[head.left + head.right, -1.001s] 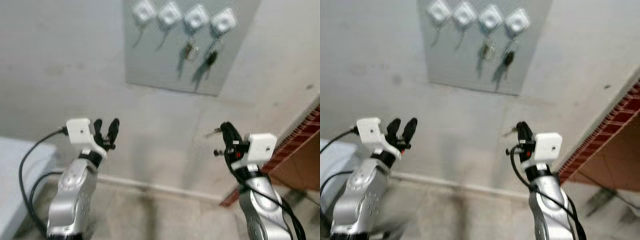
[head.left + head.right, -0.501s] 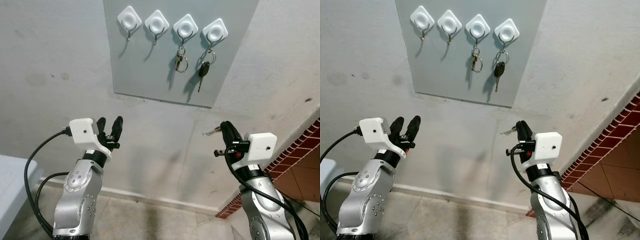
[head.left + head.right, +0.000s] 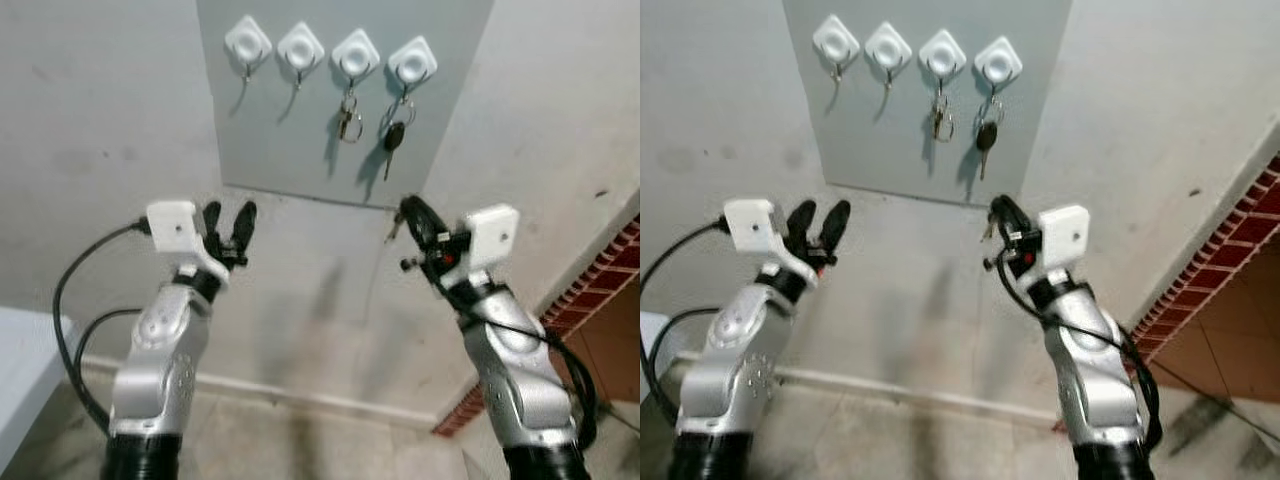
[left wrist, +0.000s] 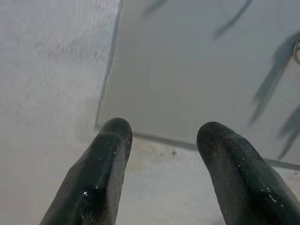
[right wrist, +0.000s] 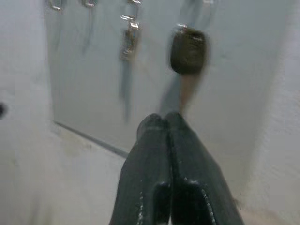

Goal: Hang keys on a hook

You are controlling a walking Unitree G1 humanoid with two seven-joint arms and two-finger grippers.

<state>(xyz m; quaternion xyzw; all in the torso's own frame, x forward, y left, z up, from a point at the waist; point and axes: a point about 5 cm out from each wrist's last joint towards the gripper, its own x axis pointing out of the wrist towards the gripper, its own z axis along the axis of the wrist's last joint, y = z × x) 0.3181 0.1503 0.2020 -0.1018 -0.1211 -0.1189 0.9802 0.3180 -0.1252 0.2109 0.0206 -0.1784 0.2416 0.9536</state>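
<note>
Grey wall panel [image 3: 300, 130] ahead is offering two free hooks [image 3: 248, 44] on its left, yet you are steering the right gripper [image 3: 405, 210], pinched shut on the key [image 3: 392, 228], toward the black key [image 3: 393, 140], risking snagging, while the left gripper [image 3: 228, 222] is hanging open, empty.

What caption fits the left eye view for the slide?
Right gripper holding a key below a grey board of four hooks; left gripper open.

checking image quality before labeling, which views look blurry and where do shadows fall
Left eye view: mildly soft; keys and black key cast shadows down-left on the grey panel. Right wrist view: the black key is smeared, the right tool sharper. Left wrist view: left tool crisp, long shadows on the panel.
</note>
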